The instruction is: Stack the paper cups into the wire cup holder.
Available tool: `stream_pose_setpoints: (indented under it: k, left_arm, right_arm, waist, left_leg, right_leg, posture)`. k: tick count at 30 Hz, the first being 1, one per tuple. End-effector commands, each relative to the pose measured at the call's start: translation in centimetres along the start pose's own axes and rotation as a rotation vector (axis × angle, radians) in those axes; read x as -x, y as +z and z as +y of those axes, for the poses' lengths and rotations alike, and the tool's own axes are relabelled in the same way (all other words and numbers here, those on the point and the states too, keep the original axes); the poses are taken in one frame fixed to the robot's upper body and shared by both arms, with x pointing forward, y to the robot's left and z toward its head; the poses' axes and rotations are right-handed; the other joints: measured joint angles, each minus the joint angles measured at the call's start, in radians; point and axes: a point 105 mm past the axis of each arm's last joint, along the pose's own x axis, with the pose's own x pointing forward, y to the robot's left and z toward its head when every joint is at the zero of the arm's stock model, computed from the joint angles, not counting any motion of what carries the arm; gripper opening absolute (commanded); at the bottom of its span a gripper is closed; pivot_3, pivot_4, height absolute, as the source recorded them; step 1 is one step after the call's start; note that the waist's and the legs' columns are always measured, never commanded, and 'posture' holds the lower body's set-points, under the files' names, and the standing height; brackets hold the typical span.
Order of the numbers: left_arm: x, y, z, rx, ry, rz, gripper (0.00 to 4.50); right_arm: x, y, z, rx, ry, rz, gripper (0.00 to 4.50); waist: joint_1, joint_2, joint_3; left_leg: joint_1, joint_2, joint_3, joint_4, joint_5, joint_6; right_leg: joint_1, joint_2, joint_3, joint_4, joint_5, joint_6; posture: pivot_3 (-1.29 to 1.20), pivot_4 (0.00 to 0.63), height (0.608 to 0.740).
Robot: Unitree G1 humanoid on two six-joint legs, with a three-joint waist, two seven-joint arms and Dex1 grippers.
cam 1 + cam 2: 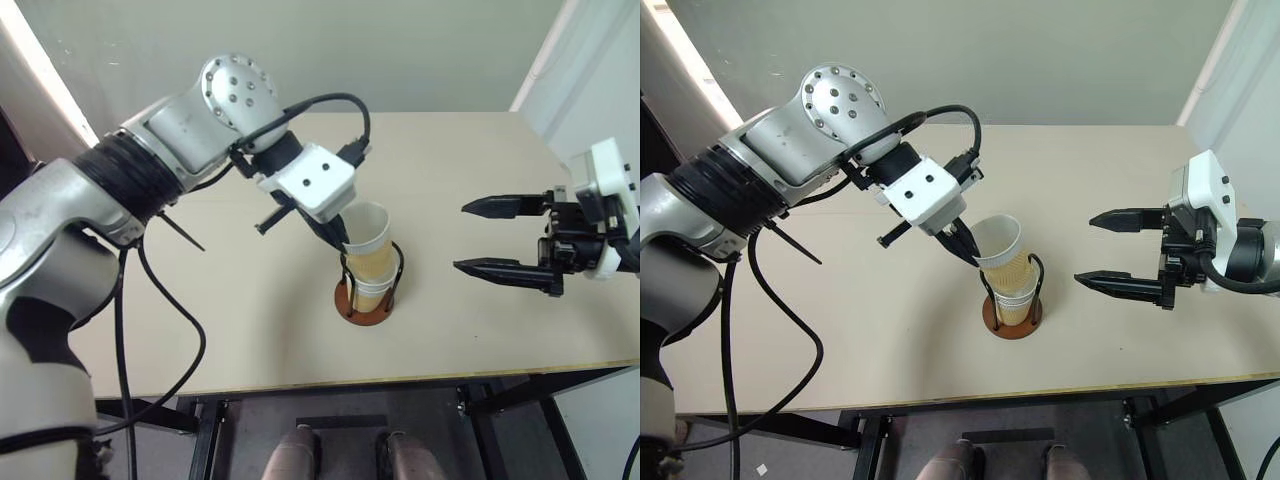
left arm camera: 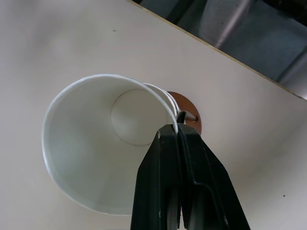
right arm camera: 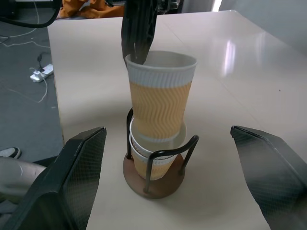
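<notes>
Paper cups (image 3: 160, 103) nest in holder (image 3: 153, 179), left claw (image 3: 139, 48) pinching rim.

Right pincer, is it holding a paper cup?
No, the right pincer stands open and empty beside the wire cup holder, clear of the top cup.

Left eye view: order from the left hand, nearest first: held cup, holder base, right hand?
1. held cup: its rim pinched by the left hand.
2. holder base: under the cups.
3. right hand: off to the right, open.
</notes>
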Motion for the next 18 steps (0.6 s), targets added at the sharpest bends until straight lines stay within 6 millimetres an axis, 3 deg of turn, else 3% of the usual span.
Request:
stream_pose_setpoints:
  k: [1,7,10,17,18]
  left_arm:
    - [0.7,0.8,0.2,-0.041,-0.015,0.014,0.01]
    - [0.2,0.0,0.9,-0.038,-0.012,0.044,0.01]
    - [0.0,-0.5,1.3,-0.035,-0.006,0.066,0.63]
    - [0.0,-0.7,1.8,0.021,0.031,0.032,3.01]
    - [0.2,-0.7,1.9,0.036,0.044,0.024,3.01]
  right_arm:
    - [0.2,0.8,0.2,0.048,-0.011,-0.008,4.32]
    - [0.2,0.8,0.2,0.050,-0.014,-0.007,4.32]
    - [0.2,0.7,0.3,0.047,-0.011,-0.001,4.32]
    - [-0.5,0.1,0.6,0.021,0.043,0.015,4.32]
    - [-0.6,0.1,0.5,0.021,0.052,0.014,4.32]
  waist:
    - [0.001,0.000,0.000]
    - [0.003,0.000,0.000]
    - [0.004,0.000,0.000]
    - [0.003,0.000,0.000]
    - [0.004,0.000,0.000]
  left_leg:
    - [0.000,0.000,-0.001,0.000,0.000,0.000]
    - [0.000,0.000,-0.001,0.000,-0.002,-0.001]
    - [0.000,0.000,-0.001,0.001,-0.002,-0.001]
    - [0.000,0.000,-0.001,0.000,-0.002,-0.002]
    - [0.000,0.000,-0.001,0.000,-0.002,-0.002]
  right_leg:
    - [0.000,-0.001,0.000,0.000,0.000,0.000]
    - [0.000,-0.002,0.000,0.000,0.000,0.001]
    - [0.001,-0.002,0.000,0.000,0.000,0.001]
    - [0.000,-0.001,0.000,0.000,-0.001,0.001]
    - [0.000,-0.001,0.000,0.000,-0.001,0.001]
  posture:
    - [0.00,0.150,0.740]
    - [0.00,0.150,0.740]
    - [0.00,0.150,0.740]
    - [0.00,0.150,0.740]
    - [0.00,0.150,0.740]
